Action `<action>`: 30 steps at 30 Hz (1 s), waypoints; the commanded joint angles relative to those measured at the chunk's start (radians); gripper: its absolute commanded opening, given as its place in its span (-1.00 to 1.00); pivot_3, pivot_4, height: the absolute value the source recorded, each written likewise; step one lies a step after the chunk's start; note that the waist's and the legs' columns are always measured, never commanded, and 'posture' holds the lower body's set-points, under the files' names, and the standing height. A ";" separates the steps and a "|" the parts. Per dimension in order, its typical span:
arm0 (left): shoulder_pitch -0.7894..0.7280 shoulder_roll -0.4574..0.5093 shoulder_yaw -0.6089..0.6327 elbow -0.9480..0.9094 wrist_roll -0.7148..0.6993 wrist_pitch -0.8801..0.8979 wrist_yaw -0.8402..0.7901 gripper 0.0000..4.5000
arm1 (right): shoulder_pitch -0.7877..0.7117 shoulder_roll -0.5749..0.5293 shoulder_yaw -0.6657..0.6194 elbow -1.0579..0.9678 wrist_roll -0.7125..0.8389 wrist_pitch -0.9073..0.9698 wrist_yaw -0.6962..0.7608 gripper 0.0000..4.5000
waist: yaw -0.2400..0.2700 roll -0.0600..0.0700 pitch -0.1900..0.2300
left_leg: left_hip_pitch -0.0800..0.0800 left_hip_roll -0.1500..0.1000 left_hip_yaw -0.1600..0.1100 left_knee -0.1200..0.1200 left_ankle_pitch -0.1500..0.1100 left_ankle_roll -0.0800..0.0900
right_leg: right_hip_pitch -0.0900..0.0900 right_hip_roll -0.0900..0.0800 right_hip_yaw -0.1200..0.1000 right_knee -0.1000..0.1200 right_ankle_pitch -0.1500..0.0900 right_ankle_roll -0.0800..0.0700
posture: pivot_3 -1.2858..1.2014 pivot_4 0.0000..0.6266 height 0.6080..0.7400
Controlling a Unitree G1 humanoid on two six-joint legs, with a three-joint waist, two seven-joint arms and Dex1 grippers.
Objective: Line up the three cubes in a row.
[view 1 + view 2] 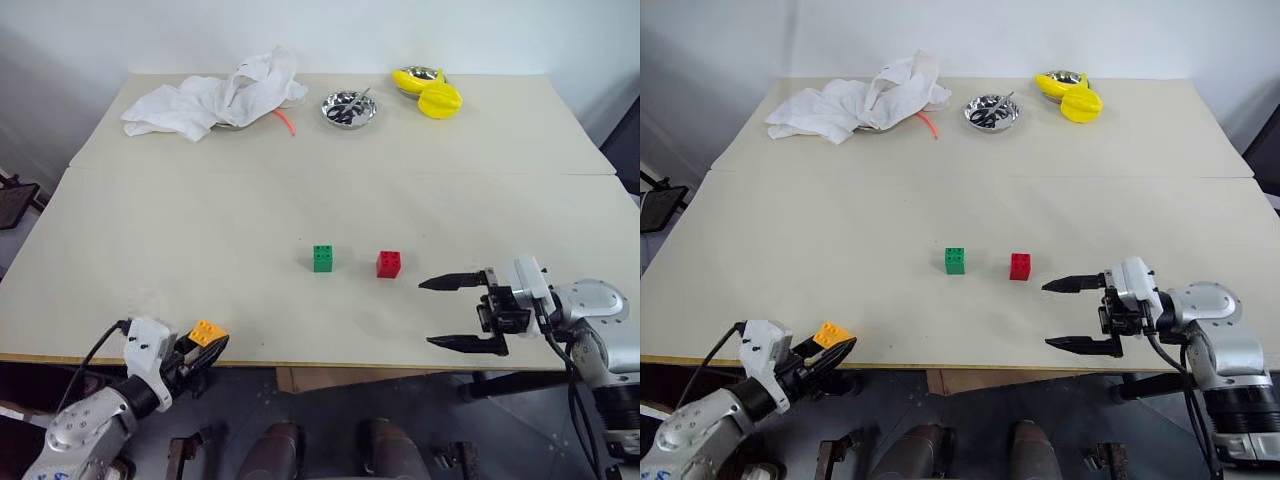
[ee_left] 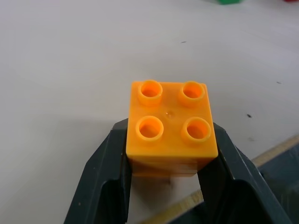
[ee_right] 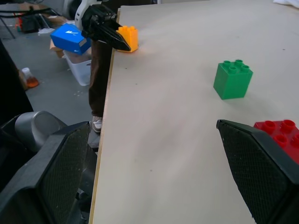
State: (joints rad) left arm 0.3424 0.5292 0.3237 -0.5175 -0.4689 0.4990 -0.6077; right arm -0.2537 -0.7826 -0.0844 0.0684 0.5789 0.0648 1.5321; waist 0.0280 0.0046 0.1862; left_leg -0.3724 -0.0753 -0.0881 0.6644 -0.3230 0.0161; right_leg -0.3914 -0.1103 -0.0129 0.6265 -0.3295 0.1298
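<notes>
Orange-yellow cube (image 2: pixel 170 126): clamped in left end effector (image 1: pixel 205 345) at desk (image 1: pixel 200 230) near edge. Green cube (image 1: pixel 323 258), red cube (image 1: pixel 389 264): mid-desk, side by side, apart. Right end effector (image 1: pixel 460 312): agape, empty, beside red cube.

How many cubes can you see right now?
3: the orange cube in the left gripper at the table's near edge, the green cube and red cube mid-table.

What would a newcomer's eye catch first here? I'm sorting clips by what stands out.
The left end effector is shut on an orange cube at the table's near left edge. Mid-table, a green cube and a red cube sit side by side, apart, with the open right end effector hovering to their right. At the far edge lie a white cloth and a yellow lemon-shaped object.
</notes>
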 commanded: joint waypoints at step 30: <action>-1.366 0.053 -0.418 1.716 0.441 -0.877 -0.866 -0.33 | 0.292 0.026 -0.346 -0.232 0.076 -0.007 -0.224 1.00 | -0.019 -0.004 0.001 | -0.002 -0.002 0.006 0.004 -0.001 0.003 | -0.005 0.002 -0.011 0.013 0.001 0.002 | 0.03 -0.52 1.00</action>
State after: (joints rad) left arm -1.0014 0.5794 -0.1028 1.1960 -0.0367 -0.3603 -1.4817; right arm 0.0296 -0.7623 -0.3981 -0.1550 0.6288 0.0801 1.3134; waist 0.0088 0.0010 0.1874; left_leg -0.3743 -0.0777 -0.0825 0.6683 -0.3238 0.0188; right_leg -0.3964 -0.1083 -0.0234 0.6396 -0.3281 0.1317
